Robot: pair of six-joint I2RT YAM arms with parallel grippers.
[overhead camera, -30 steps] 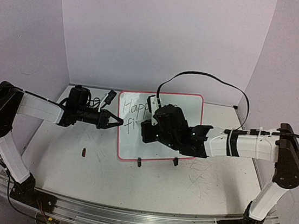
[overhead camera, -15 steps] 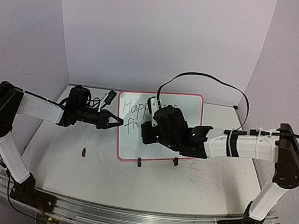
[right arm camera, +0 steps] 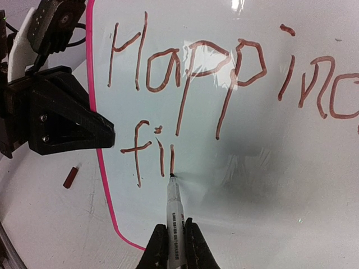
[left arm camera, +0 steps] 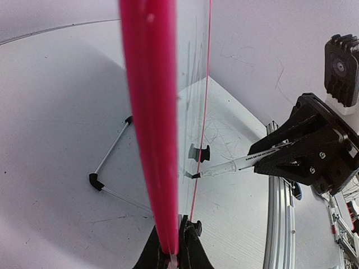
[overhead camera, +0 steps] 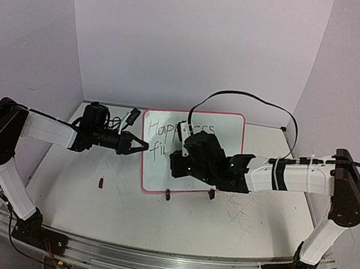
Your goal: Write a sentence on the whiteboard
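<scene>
The whiteboard (overhead camera: 229,133) stands upright on the table, pink-framed, its face (right arm camera: 252,168) filling the right wrist view. My left gripper (overhead camera: 140,146) is shut on its left frame edge (left arm camera: 148,112), the jaws (left arm camera: 175,255) pinching the pink rim. My right gripper (right arm camera: 175,246) is shut on a white marker (right arm camera: 175,216). The marker's tip touches the board at the foot of a short upright stroke. The sentence (right arm camera: 185,73) reads "Happine…" on its top line and "fi" (right arm camera: 148,148) plus that stroke below. From the left wrist the marker (left arm camera: 235,164) meets the board's front.
A small dark red marker cap (overhead camera: 101,182) lies on the table left of the board, also seen as the cap (right arm camera: 69,177). Two black clip feet (overhead camera: 167,195) hold the board's lower edge. Purple walls close the back and sides. A metal rail (overhead camera: 151,262) runs along the near edge.
My right gripper has slid slightly down and toward the near edge with the marker, drawing a short stroke after "fi". More of the top line shows above it. The left arm has not moved.
</scene>
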